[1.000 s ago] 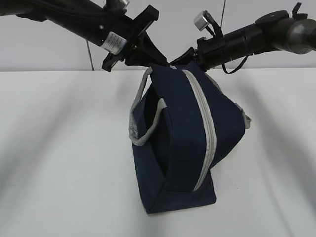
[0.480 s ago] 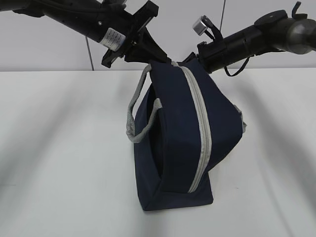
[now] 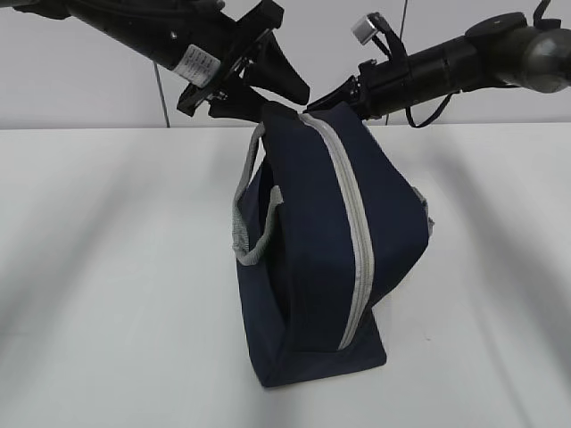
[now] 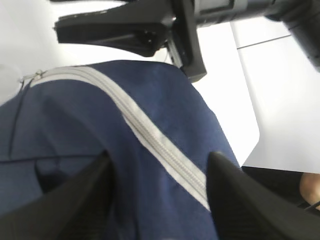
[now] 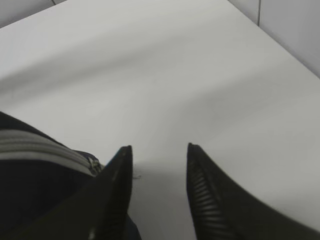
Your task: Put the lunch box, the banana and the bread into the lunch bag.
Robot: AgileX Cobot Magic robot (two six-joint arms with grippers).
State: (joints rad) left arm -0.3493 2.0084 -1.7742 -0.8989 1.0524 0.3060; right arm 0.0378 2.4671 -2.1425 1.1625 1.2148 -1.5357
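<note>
Lunch bag (image 3: 335, 250) upright on table (image 3: 107, 267), zipper (image 3: 355, 232) closed.

A white label (image 3: 194, 62) sits on the left arm, but its print is too small to read.

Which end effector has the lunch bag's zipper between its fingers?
The left end effector: the lunch bag's grey zipper runs between its open fingers. The right end effector's open fingers frame only bare table.
</note>
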